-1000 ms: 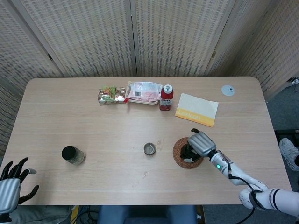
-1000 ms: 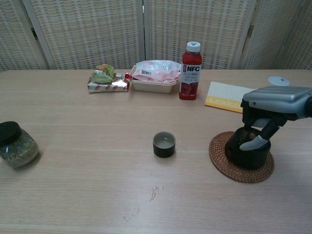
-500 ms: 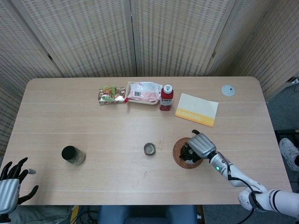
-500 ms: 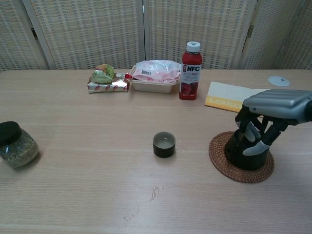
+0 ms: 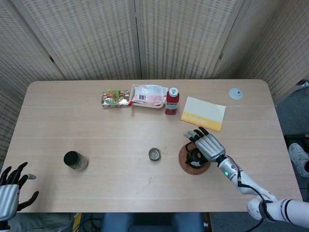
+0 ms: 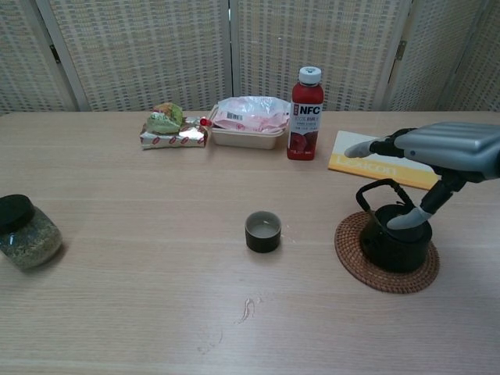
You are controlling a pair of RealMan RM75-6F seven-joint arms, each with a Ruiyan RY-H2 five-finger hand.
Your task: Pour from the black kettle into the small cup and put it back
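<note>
The black kettle (image 6: 394,238) stands upright on a round woven coaster (image 6: 387,266), right of centre; in the head view the kettle (image 5: 195,156) is partly covered by my right hand (image 5: 206,143). That right hand (image 6: 441,152) hovers over the kettle with its fingers spread, holding nothing; its thumb hangs by the kettle's lid. The small dark cup (image 6: 262,231) sits about a hand's width left of the coaster, also seen in the head view (image 5: 154,154). My left hand (image 5: 12,186) rests off the table's near left corner, fingers apart and empty.
A jar with a black lid (image 6: 23,233) stands at the near left. Along the back are a snack packet (image 6: 168,129), a wrapped food tray (image 6: 250,121), a red NFC bottle (image 6: 305,113), a yellow-edged booklet (image 6: 375,160) and a small white disc (image 6: 445,129).
My right hand has let go of the kettle's handle and opened, its fingers spreading out above it. The kettle stays on the coaster. The left hand barely moved.
</note>
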